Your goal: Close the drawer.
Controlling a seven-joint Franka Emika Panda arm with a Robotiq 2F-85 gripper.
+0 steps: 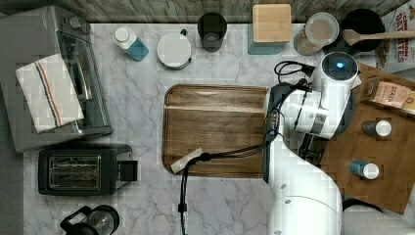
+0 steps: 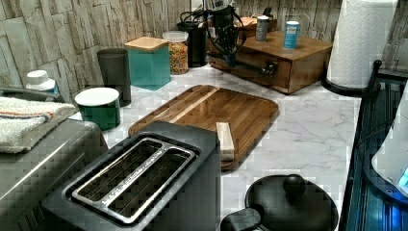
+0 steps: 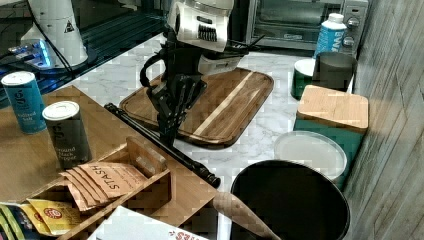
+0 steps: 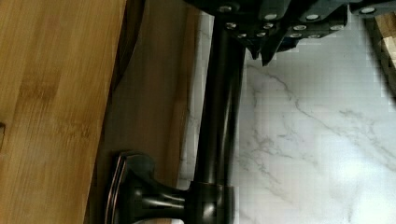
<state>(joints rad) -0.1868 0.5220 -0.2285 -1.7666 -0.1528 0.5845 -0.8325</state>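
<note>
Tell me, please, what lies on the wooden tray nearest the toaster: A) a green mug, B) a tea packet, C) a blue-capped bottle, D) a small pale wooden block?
D: a small pale wooden block lies on the wooden tray, at the edge nearest the toaster.

My own white arm covered the drawer front in the top view. In the wrist view, my fingertips showed at the top of the frame beside the dark handle bar, shut together with nothing between them.
</note>
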